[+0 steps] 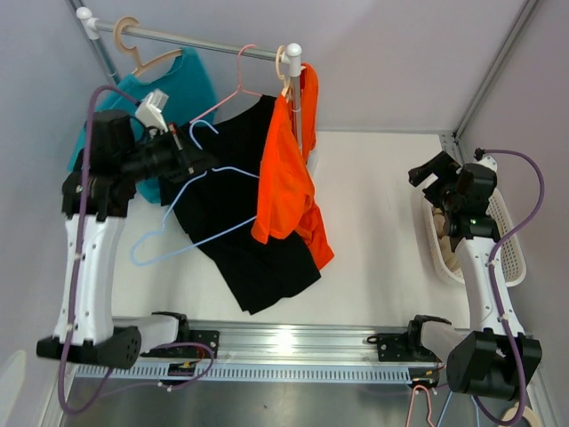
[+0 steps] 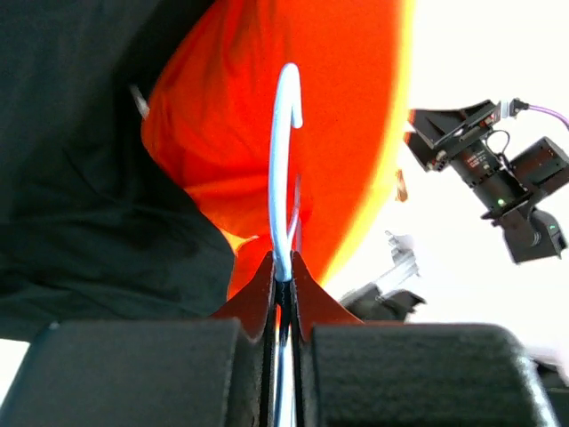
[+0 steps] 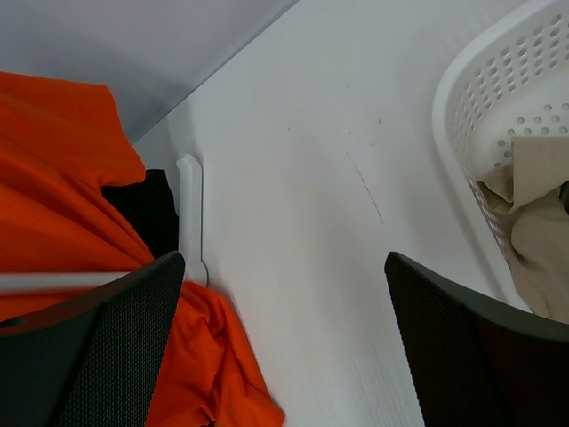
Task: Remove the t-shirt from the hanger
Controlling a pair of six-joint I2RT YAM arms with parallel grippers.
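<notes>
Black t-shirt [image 1: 244, 231]: dark soft cloth, it hangs down to the white table [image 1: 382, 249], just beside the orange t-shirt [image 1: 284, 178]. How much of it sits on the hanger I cannot tell.
Light blue wire hanger [image 2: 280, 178]: tilted and off the metal rail [image 1: 204, 40], its wire crosses the black cloth.
Left gripper [image 2: 282, 267]: clamped tight on the blue wire below the hook.
Right gripper [image 3: 283, 276]: fingers wide apart and holding nothing, near the white perforated basket [image 3: 480, 80], well apart from the shirt.
Risk: the thin wire may twist in the pinch. A pull may also drag the orange t-shirt, because the two cloths overlap.
</notes>
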